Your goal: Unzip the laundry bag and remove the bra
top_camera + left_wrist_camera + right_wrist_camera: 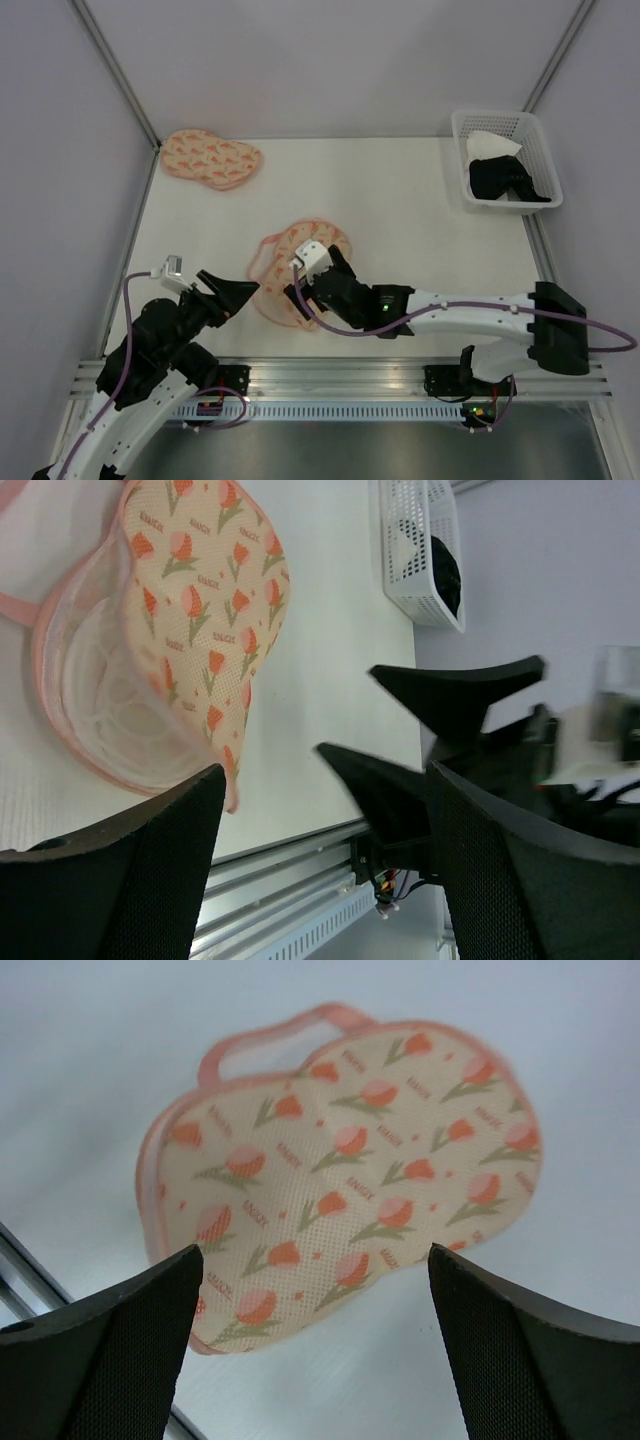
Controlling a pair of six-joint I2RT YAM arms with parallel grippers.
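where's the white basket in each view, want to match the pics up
Top external: the white basket sits at the table's far right corner, holding black and white fabric.
Left wrist: upper right of centre, beyond the open laundry bag.
Right wrist: not in view.
Shared landmark: the tulip-print laundry bag near the table's middle shows in all three views.

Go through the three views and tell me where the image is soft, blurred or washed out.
Top external: evenly lit and sharp, with soft shadows under the arms. Left wrist: the laundry bag is crisp, while the right hand and its white part at the right edge are smeared. Right wrist: the bag is slightly soft, and the table looks pale and featureless.
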